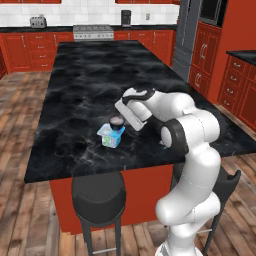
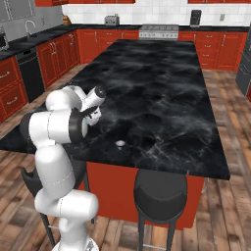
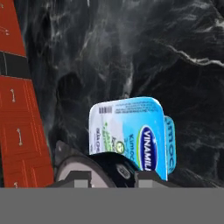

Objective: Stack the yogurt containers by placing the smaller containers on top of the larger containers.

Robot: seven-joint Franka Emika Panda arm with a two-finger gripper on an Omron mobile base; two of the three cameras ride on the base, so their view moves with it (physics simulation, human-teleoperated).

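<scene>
Two small cups we are seeing: one dark cup (image 1: 116, 121) is sitting on the light-blue top of the yogurt tub (image 1: 110, 135), near the front edge of the black marble counter (image 1: 90, 80); the other cup (image 2: 119, 143) is lying alone on the counter, well apart. We are seeing the hand (image 1: 121, 118) hovering right at the stacked cup, fingers pinching it close together. In the hand view the dark cup (image 3: 114, 168) is showing between the fingertips (image 3: 78, 178), against the tub's lid (image 3: 127, 131). Two black stools (image 1: 98, 199) are standing in front.
</scene>
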